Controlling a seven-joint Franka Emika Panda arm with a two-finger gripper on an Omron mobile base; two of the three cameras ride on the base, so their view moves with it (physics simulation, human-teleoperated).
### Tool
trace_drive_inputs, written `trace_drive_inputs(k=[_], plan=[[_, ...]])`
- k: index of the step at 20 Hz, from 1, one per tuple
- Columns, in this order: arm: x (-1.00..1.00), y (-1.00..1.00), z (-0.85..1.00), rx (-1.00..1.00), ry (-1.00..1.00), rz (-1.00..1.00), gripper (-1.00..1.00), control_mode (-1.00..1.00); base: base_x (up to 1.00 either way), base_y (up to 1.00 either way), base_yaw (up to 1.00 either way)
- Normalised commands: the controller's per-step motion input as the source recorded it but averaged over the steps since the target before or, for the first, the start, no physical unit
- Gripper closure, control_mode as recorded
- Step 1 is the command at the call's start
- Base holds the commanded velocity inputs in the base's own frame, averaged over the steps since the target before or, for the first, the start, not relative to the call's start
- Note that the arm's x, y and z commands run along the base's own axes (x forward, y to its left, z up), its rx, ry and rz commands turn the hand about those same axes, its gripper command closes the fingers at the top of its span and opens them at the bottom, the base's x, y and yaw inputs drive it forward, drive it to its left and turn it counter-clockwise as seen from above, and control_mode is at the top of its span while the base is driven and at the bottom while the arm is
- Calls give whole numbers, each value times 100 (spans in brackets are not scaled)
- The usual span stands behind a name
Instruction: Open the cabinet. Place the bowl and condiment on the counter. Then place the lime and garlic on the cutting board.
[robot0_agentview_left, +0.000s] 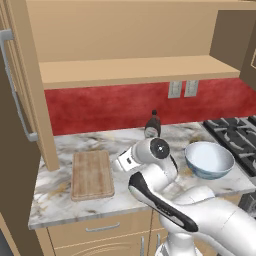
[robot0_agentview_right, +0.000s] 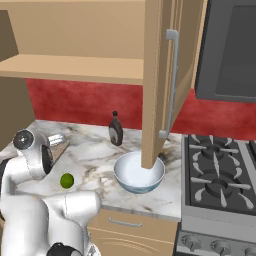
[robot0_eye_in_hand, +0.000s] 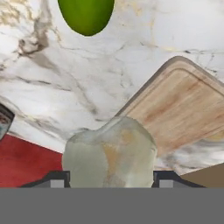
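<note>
The garlic (robot0_eye_in_hand: 109, 151) sits directly between the two finger tips of the gripper (robot0_eye_in_hand: 111, 178) in the hand view, filling most of the gap. The jaws stand at a medium opening around the bulb. The pictures do not settle whether the pads already press on it, so a firm grip cannot be confirmed.

Key relation for the coming move: in the hand view, the cutting board (robot0_eye_in_hand: 183, 105) lies at about 2 o'clock from the garlic, its near rounded corner just beside the bulb. The lime (robot0_eye_in_hand: 86, 15) lies at about 12 o'clock, well apart from the gripper, on bare marble. The bulb is roughly round, so no long axis dictates the approach.

In the left base view, the cutting board (robot0_agentview_left: 92, 175) rests flat on the counter (robot0_agentview_left: 55, 197) at about 9 o'clock from the arm's wrist, with nothing on it. In the right base view, the lime (robot0_agentview_right: 67, 180) rests on the counter beside the arm.

Containers:
- The bowl (robot0_agentview_left: 209, 160) stands upright on the counter, beside the stove (robot0_agentview_left: 235, 135). Nothing shows inside it.
- The syrup bottle (robot0_agentview_right: 116, 129) stands upright near the red back wall (robot0_agentview_right: 80, 102).
- The cabinet (robot0_agentview_right: 159, 80) is open; its visible shelf is bare.

Judged status: bowl and bottle are placed; garlic and lime are not yet on the board.
</note>
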Motion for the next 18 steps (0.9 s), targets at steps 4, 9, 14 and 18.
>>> trace_drive_inputs(k=[4,9,14,18], plan=[[47,67,19,0,9,0,100,-100,0,0,0],[46,67,0,0,19,0,100,-100,0,0,0],[26,51,-6,0,17,0,100,-100,0,0,0],[14,29,-47,0,3,0,100,-100,0,0,0]])
